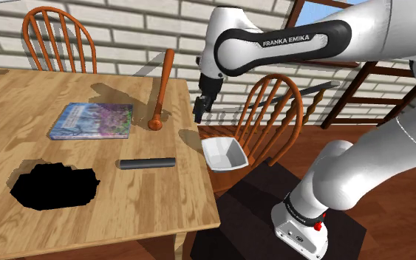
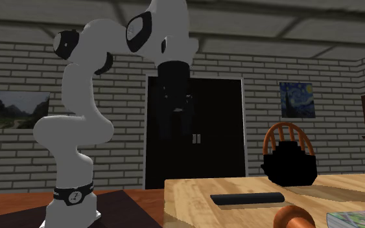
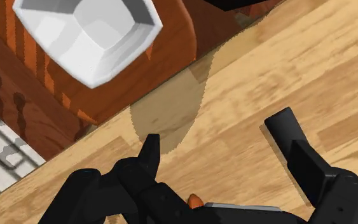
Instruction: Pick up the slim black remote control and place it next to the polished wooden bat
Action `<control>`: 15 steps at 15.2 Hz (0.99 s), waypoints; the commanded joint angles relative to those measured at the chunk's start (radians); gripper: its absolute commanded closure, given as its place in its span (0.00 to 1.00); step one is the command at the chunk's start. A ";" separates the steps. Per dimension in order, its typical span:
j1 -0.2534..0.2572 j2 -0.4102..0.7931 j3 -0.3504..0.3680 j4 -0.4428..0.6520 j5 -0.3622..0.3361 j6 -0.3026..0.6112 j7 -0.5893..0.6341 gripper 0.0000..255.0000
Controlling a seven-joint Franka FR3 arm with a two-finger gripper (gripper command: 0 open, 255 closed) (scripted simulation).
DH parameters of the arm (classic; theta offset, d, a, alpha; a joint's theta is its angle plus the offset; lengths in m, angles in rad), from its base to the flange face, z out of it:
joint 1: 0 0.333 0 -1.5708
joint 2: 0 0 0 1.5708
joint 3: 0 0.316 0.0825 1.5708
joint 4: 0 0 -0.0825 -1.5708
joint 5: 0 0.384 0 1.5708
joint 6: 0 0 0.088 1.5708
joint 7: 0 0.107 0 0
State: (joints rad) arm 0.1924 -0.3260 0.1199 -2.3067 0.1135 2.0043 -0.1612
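On grainy tabletop [image 1: 132,210], slim dark remote [image 1: 148,162]

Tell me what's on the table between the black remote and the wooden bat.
Nothing: in the shoulder view, only bare tabletop separates the black remote from the lower end of the wooden bat. The book lies off to that view's left.

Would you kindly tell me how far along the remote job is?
Done: nothing yet; the black remote lies flat on the table, apart from the wooden bat. In hand: nothing; the gripper hangs open and empty over the table's edge. Left: reach the remote, grasp it, carry it and set it beside the bat.
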 commanded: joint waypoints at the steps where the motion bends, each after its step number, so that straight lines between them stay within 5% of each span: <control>1: 0.020 0.068 0.017 0.036 -0.001 0.025 -0.028 0.00; 15: 0.148 0.497 0.141 0.268 -0.078 0.166 -0.187 0.00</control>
State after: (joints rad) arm 0.3279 0.1358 0.2499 -2.0638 0.0461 2.1643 -0.3434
